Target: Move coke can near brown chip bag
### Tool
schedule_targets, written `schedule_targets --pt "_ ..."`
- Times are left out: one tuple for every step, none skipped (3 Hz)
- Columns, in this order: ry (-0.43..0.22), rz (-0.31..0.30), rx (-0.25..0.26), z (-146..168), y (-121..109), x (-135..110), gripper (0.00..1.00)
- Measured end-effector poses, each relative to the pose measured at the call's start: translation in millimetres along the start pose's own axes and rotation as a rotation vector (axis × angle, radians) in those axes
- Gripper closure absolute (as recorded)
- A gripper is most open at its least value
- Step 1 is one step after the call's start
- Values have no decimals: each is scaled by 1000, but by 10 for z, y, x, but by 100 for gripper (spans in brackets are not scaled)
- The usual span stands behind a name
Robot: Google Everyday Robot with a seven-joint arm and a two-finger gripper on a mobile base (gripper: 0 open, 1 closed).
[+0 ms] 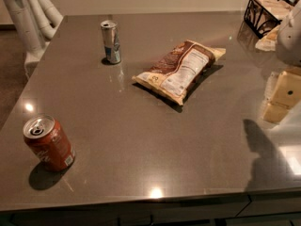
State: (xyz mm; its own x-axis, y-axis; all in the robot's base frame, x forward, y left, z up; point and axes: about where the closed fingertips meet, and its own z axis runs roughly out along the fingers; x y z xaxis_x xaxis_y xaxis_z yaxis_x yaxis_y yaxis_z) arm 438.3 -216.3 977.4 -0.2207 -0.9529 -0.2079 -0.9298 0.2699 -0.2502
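Across the grey-brown counter (141,140), biggest item is the brown chip bag (181,69), lying flat about mid-counter, long axis running front-left to back-right, white label panel up. Gripper (281,100) hangs at the right edge, over the counter, cream-coloured and cut off by the frame; can't tell if it's open or closed, nothing seen in it. Black wire basket (263,13) in the back-right corner, a white jointed structure (30,18) off the back-left corner. Coke can (47,145) stands upright near the front-left corner, silver top and tab showing, well apart from the bag. Slim silver-blue can (111,41) stands upright at the back, left of the bag.

Key relation: the coke can is far to the camera-left of the gripper and a bit nearer the front edge. Judged path to it runs just in front of the bag. The can then needs carrying back-right toward the bag's near end.
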Motion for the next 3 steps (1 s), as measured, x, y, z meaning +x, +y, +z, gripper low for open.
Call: schedule_targets --pt "0 0 0 0 0 0 0" --pt "-92 -7 -27 13 -32 -293 0" --pt "-222 -27 -59 77 -34 -721 0"
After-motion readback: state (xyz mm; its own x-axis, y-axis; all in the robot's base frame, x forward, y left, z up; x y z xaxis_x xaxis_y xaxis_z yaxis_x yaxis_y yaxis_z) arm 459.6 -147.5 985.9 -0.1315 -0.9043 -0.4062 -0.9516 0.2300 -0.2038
